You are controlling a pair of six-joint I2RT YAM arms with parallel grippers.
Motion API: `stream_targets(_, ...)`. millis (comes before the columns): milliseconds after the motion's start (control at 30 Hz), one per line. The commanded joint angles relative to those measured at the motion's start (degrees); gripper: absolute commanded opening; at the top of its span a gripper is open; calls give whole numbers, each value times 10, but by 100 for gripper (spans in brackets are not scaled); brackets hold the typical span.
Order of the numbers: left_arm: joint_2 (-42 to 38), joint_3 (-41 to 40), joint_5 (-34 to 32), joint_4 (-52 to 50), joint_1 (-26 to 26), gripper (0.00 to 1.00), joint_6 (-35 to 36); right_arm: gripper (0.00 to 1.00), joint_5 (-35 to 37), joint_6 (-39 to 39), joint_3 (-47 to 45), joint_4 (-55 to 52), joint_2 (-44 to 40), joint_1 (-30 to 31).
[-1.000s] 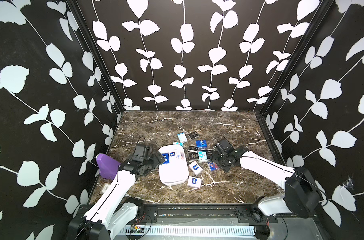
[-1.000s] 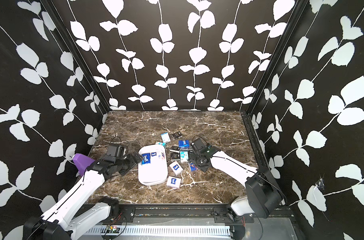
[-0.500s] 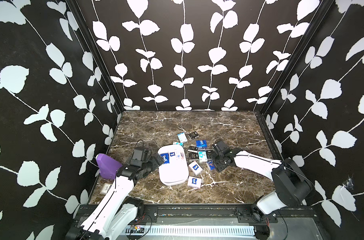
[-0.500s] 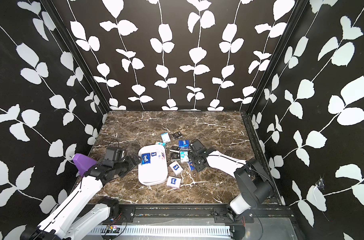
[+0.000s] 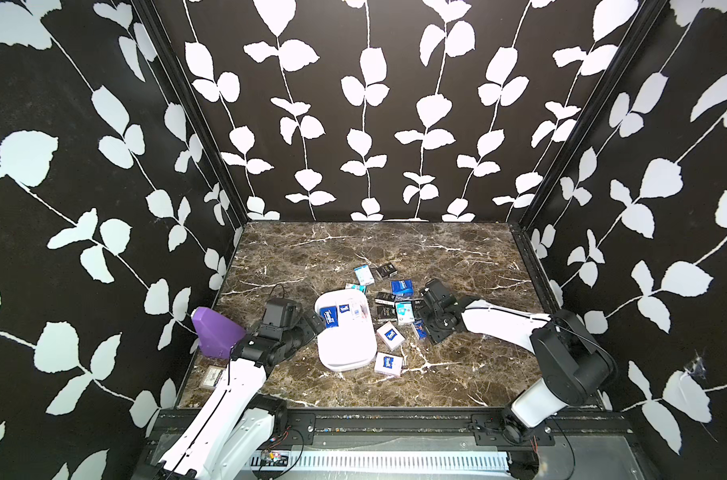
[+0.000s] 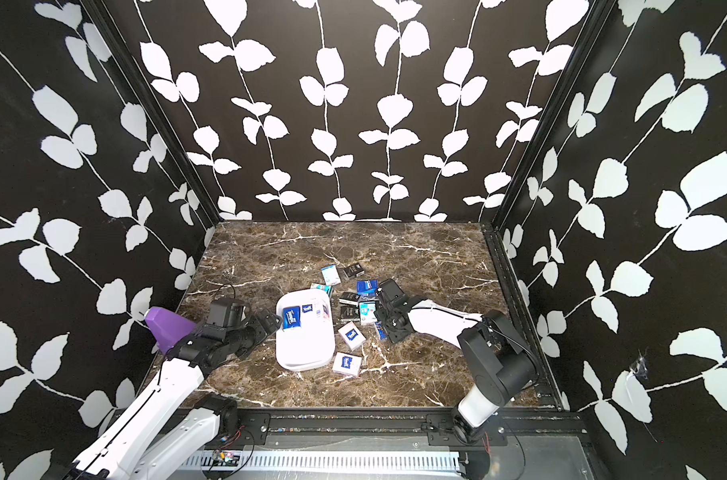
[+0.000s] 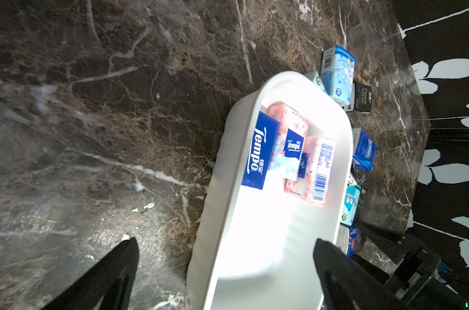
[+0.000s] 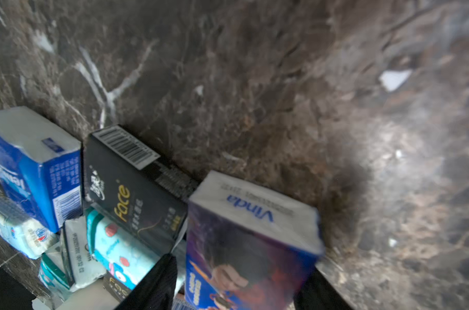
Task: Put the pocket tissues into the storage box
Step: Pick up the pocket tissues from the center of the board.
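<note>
The white storage box lies mid-table with a blue pack and two pink-white packs at its far end. Several loose pocket tissues lie to its right. My right gripper is low at the table. Its jaws stand on either side of the purple-blue cartoon-figure pack, with a narrow gap at one finger. My left gripper is wide open. It straddles the box's left wall and holds nothing.
A purple angular object stands at the table's left edge behind my left arm. A small card lies near the front left corner. Black and teal packs crowd against the cartoon pack. Patterned walls close in three sides.
My right gripper's jaws have narrowed around the cartoon-figure pack, and that arm's forearm has shifted left. The left gripper stays wide open and has barely shifted.
</note>
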Motion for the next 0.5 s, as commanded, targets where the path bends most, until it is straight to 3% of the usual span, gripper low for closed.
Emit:
stream_targets(0,-11,-1,-11,-17,-2,99,-1,61,-16,26,-6,-23,39,-4)
stream_targets(300,-9,3,-16,-18,-2,99,4,44,27,-40,9,-83,-38,-4)
stream_targets(467,11,11,-17,-7,-1,99,11,42,46,-169,43,-133,-91,3)
